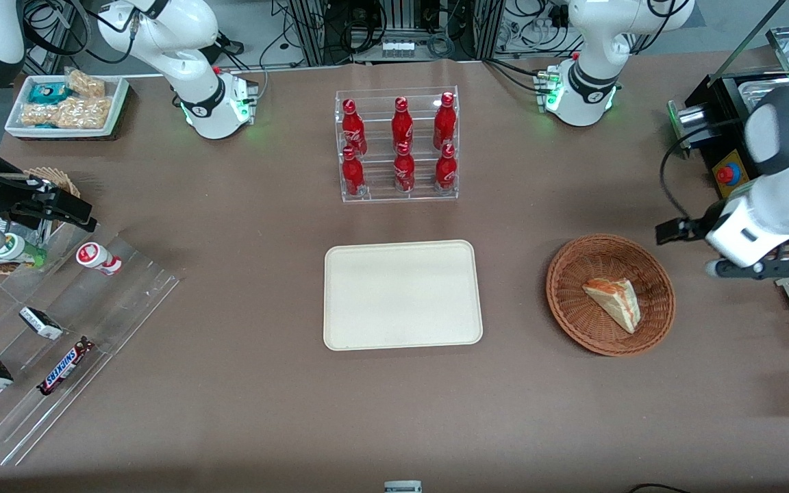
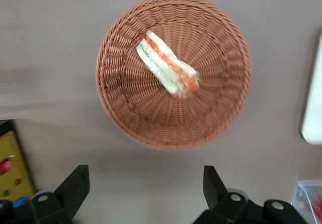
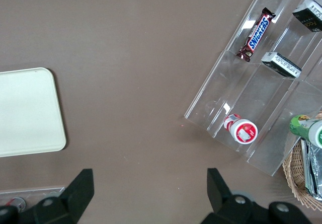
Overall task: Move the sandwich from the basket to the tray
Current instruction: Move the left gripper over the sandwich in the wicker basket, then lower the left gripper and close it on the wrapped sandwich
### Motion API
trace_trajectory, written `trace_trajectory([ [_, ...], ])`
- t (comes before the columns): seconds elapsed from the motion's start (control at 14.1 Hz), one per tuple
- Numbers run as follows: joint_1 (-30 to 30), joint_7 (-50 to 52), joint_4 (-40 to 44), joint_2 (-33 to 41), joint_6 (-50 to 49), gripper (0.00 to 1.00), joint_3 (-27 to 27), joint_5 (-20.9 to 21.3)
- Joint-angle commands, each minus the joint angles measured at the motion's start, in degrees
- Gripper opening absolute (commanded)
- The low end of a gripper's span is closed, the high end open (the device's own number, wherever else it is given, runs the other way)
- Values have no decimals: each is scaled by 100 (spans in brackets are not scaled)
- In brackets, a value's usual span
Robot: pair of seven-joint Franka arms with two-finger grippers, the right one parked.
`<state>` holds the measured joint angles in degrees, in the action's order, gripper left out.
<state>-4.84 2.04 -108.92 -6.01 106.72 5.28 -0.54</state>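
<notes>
The sandwich (image 1: 614, 301) is sitting in the reddish-brown wicker basket (image 1: 572, 311), a bit off-centre, lying on its side so you can see the orange-red and green filling stripes along one edge. The basket rests on the brown desk (image 1: 230, 274) toward the working arm's end, just beside the cream tray (image 1: 403, 294) but with a clear strip of desk between the two. The tray has nothing on it.

The claw (image 2: 146, 191) is up in the air, not touching anything. From the wrist camera its two black fingers (image 2: 75, 186) are spread wide apart with nothing between them, and the basket (image 2: 126, 113) with the sandwich (image 2: 168, 70) lies out ahead of the fingertips rather than between them. So the sandwich is below the claw and off to one side, still well apart from it. In the front view the arm's white wrist (image 1: 771, 205) hangs over the desk just outside the basket rim.

Farther from the front camera than the tray stands a clear rack (image 1: 398, 144) with six red bottles (image 1: 403, 123). Toward the parked arm's end there's a clear stepped rack (image 1: 93, 294) with a Snickers bar (image 1: 64, 366) and some small packs.
</notes>
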Motion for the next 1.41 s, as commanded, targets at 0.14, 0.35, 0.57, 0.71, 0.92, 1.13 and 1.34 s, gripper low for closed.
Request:
trace_trajectory([
  [0.14, -8, 2154, -1191, 92, 1832, 100, -53, 89],
  [0.35, -43, 4291, -1290, -224, 2467, 100, -71, 89],
  [0.57, -183, 5295, -1246, -593, 3020, 100, -79, 81],
  [0.71, -228, 5596, -1237, -848, 3433, 100, -88, 80],
  [0.92, -228, 5606, -1184, -1235, 3619, 100, -97, 63],
  [1.13, -228, 5605, -1263, -1350, 3585, 21, -97, 54],
  [1.34, -228, 5588, -1089, -1236, 3217, 4, -114, 37],
])
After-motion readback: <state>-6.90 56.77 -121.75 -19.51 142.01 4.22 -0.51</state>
